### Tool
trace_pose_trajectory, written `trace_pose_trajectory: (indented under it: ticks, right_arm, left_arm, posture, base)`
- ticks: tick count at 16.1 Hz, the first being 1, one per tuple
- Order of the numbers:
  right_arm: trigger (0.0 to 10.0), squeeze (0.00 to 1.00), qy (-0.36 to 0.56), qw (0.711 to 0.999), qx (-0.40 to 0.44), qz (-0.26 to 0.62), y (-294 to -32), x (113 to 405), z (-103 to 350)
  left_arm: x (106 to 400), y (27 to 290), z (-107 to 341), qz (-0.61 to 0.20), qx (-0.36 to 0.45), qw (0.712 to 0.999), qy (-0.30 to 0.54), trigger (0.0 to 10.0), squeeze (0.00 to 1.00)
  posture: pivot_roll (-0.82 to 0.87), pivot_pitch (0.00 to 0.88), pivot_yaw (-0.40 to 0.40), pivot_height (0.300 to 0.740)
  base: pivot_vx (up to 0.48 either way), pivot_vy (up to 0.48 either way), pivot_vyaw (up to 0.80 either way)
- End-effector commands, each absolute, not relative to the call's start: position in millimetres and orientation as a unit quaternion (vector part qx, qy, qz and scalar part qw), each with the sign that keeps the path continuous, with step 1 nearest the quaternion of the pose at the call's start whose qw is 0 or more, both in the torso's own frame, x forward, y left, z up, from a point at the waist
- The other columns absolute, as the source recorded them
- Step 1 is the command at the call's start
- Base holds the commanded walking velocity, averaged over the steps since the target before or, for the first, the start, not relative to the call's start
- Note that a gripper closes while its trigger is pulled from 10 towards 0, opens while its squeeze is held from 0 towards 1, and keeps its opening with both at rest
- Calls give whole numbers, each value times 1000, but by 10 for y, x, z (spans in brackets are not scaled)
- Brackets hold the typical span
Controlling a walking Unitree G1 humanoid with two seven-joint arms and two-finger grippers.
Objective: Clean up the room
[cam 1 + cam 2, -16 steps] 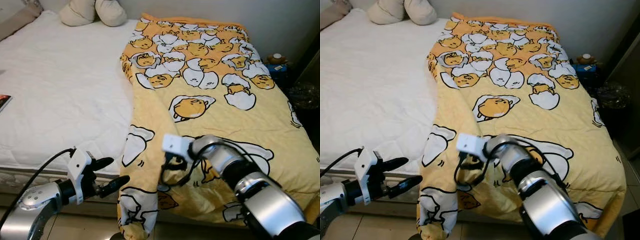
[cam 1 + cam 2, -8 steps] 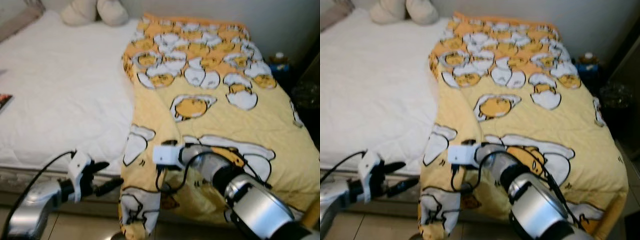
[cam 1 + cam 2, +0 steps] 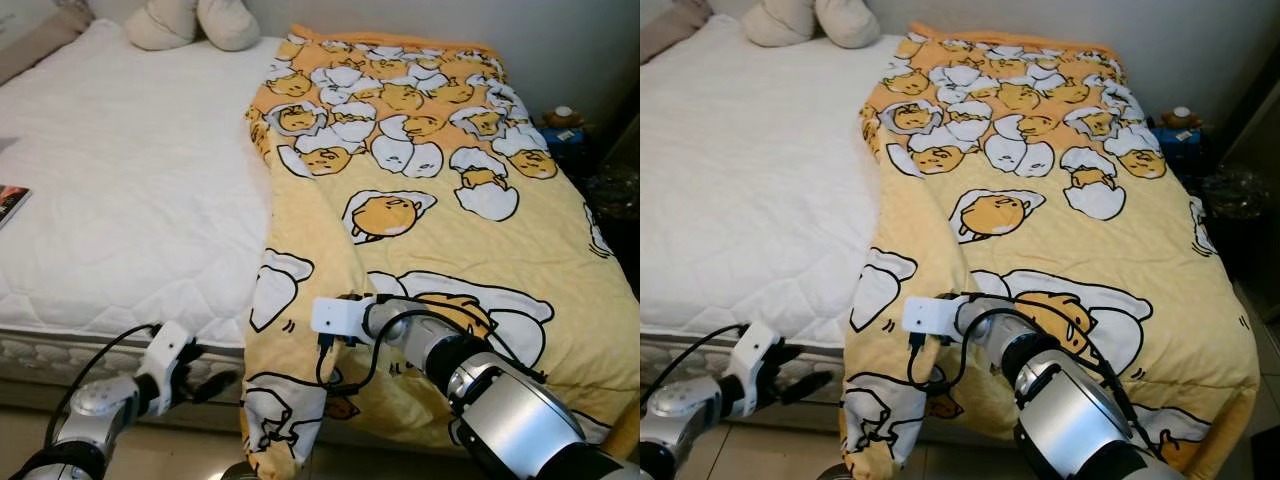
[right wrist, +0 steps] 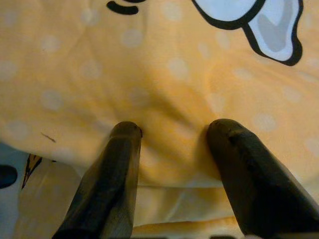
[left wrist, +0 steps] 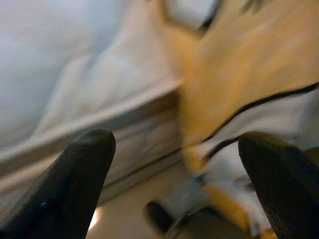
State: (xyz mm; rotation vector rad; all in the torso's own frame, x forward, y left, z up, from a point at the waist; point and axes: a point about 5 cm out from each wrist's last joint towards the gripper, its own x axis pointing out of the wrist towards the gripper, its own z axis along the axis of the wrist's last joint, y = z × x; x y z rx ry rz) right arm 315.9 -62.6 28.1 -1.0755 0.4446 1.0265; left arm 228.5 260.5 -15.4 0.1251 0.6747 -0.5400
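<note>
Hidden or unclear: the left wrist view is blurred, so only soft shapes of the mattress edge, floor and hanging cloth can be made out. In the head views the right tool's fingers are concealed behind its own white wrist housing and arm. The blanket's [image 3: 420, 200] lower corner is cut off at the frame edge. A dark object at the left edge of the bed [image 3: 120, 180], resembling a book [image 3: 8, 200], is largely cropped. Items on the floor beyond the far side of the bed, including a blue object [image 3: 565, 135], are too small to identify.

Task item: the yellow blanket, printed with cartoon egg figures, lies on the robot's right half of the bed. Its long axis runs from the headboard end toward the foot, where it drapes over the mattress edge toward the floor. The white quilted mattress on the robot's left half is uncovered. Two cream pillows [image 3: 195, 22] sit at the head end.

Right tool [image 4: 174, 132]: fingers spread, tips pressed onto the blanket fabric near the foot edge, with cloth between them but not pinched.

Left tool [image 5: 174, 144]: released, fingers wide apart, low beside the mattress edge, just beside the hanging blanket and not touching it.

Writing: no legible labels or brands.
</note>
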Motion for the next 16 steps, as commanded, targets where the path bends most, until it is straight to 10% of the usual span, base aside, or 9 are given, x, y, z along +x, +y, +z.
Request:
trace_pose_trajectory:
  ticks: [1,4,10,16]
  right_arm:
    - [0,0,203,730,-471,452,-671,3195,308]
    - [0,0,214,759,-428,441,-720,3206,315]
    - [0,0,207,762,-414,453,-673,3187,318]
    - [0,0,203,837,-208,463,-747,3250,474]
  left_arm:
    - [2307,2698,-174,-199,93,913,343,10000,0]
    - [2271,2624,-339,-70,29,925,371,10000,0]
    - [2510,1700,-53,-346,-2,916,201,10000,0]
    - [2324,1913,794,-444,13,886,135,10000,0]
  posture:
    - [105,0,-34,740]
    - [100,0,-71,740]
    - [80,0,-55,740]
    - [78,0,-4,740]
  base:
    - [0,0,0]
    - [0,0,0]
    - [0,0,0]
    - [0,0,0]
